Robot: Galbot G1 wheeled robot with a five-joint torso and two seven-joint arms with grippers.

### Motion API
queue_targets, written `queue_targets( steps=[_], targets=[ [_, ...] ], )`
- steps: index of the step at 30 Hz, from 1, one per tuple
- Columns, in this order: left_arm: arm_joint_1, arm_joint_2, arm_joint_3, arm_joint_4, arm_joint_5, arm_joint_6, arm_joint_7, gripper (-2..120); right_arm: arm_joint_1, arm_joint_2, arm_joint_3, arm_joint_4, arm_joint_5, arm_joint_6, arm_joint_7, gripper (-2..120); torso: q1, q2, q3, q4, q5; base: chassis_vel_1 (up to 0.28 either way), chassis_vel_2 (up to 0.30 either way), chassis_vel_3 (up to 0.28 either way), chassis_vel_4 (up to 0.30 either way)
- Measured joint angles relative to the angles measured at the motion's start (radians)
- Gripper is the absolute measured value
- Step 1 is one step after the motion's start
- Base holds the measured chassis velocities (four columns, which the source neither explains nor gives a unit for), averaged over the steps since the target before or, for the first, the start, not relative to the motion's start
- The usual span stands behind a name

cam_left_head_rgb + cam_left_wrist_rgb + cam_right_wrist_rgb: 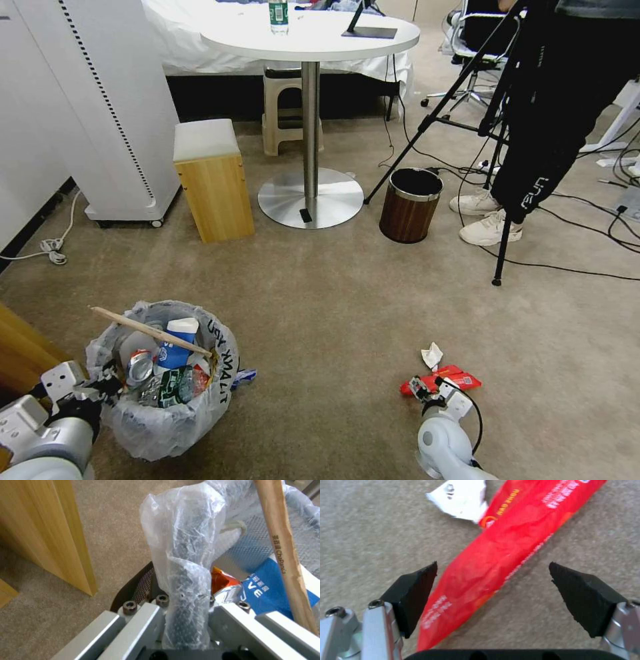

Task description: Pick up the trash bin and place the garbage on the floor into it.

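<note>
A round white table (pixel 310 33) is standing on beige carpet (pixel 347 293), a wooden stool (pixel 212 179) sitting beside it.

Open carpet (pixel 347 300) is seen between the trash bin (pixel 167 407) and red snack bag (pixel 443 381); a tissue scrap (pixel 432 355) lies just beside the bag.

Even, bright indoor light falls from above, leaving soft shadows on the carpet (pixel 347 287). Wrist views are slightly blurred; straight edges bow at the head view's borders.

Pale grey rounded arm links, left gripper (pixel 107 387) had silver bars with hex screws, right gripper (pixel 493 580) bore black wedge pads, black cable looped alongside.
</note>
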Motion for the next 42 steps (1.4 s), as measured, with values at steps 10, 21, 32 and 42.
queue_targets(
  steps=[10,21,32,42],
  targets=[
    [-0.006,0.002,0.001,0.016,-0.001,-0.010,0.005,1,0.017,-0.012,0.017,-0.060,-0.015,0.020,-0.024,82,0.000,0.000,0.000,0.0000,0.0001,0.000,0.000,0.000,0.000],
    [-0.016,0.001,0.005,0.030,0.000,-0.019,0.007,1,0.043,-0.059,0.035,-0.096,-0.014,0.027,-0.041,76,0.000,0.000,0.000,-0.0001,0.0001,0.000,0.000,0.000,0.000],
    [-0.019,-0.003,0.006,0.036,-0.002,-0.026,0.008,1,0.077,-0.079,0.031,-0.147,-0.022,0.048,-0.069,76,0.000,0.000,0.000,-0.0001,-0.0001,0.000,0.000,0.000,0.000],
    [-0.021,-0.004,0.006,0.034,-0.003,-0.028,0.009,1,0.111,-0.044,0.019,-0.163,-0.006,0.065,-0.112,76,0.000,0.000,0.000,0.0000,-0.0001,0.000,0.000,0.000,0.000]
  ],
)
